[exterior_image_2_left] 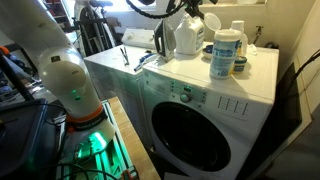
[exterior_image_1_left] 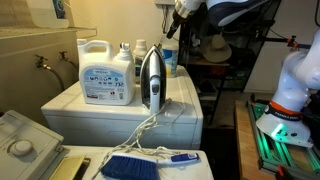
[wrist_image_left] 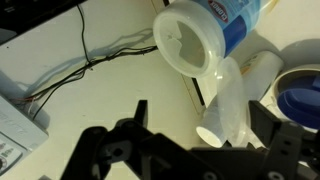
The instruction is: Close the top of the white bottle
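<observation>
White bottle [wrist_image_left: 230, 100]: slim, stands on the white washing machine [wrist_image_left: 60, 110] just beside a wide white-lidded tub [wrist_image_left: 195, 40] with a blue label. A blue cap [wrist_image_left: 300, 100] is near on its other side, and the wrist view does not show whether the bottle's top is shut. Hand [wrist_image_left: 202, 112] above the washing machine, fingers spread wide, nothing held, the bottle's top showing between them and clear of both. Black cord [wrist_image_left: 100, 60] hangs down the wall, apart from the bottle.
</observation>
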### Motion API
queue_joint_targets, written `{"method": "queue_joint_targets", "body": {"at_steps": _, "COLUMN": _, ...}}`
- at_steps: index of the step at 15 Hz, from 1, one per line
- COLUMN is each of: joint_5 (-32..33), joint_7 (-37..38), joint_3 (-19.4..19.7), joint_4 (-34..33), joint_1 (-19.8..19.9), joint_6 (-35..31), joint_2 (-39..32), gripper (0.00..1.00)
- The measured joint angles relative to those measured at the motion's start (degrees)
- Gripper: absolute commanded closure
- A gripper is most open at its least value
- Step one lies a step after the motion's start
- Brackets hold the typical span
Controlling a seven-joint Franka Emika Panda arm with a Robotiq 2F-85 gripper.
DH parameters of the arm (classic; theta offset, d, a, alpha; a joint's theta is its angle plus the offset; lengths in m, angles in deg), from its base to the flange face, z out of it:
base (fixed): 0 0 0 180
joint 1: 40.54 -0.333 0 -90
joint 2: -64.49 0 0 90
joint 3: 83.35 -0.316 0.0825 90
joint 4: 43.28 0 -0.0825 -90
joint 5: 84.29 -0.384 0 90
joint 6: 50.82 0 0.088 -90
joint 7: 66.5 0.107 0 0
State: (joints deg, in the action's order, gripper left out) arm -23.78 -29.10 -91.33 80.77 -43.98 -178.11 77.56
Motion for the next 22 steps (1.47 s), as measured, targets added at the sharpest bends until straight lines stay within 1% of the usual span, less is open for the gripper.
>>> {"method": "queue_joint_targets", "body": {"at_steps": 7, "joint_5": -0.56, "joint_7": 0.59, "joint_3": 3.04, "joint_4": 4.93, "joint_1": 1.25, "joint_6": -0.61, "joint_2": 5.34, "gripper": 0.00}}
{"method": "queue_joint_targets", "body": {"at_steps": 9, "joint_5": -0.53, "joint_7": 1.71, "joint_3": 4.01, "joint_4": 6.57, "joint_1": 1.93, "joint_6": -2.82, "joint_2": 6.64, "gripper": 0.00}}
{"method": "queue_joint_targets", "body": {"at_steps": 13, "joint_5": -1.00, "joint_7": 3.65, "joint_3": 5.63, "joint_4": 9.33, "joint_1": 3.02, "joint_6": -9.89, "joint_2": 8.36, "gripper": 0.00}}
{"method": "queue_joint_targets", "body": {"at_steps": 18, "joint_5": -6.45, "joint_7": -0.59, "joint_3": 4.76, "joint_4": 11.54, "joint_1": 2.40, "joint_6": -10.94, "joint_2": 7.86, "gripper": 0.00}}
{"method": "queue_joint_targets", "body": {"at_steps": 22, "joint_5": -6.92, "joint_7": -3.20, "joint_3": 2.68, "joint_4": 11.31, "joint_1": 2.27, "joint_6": -10.94, "joint_2": 5.44, "gripper": 0.00}}
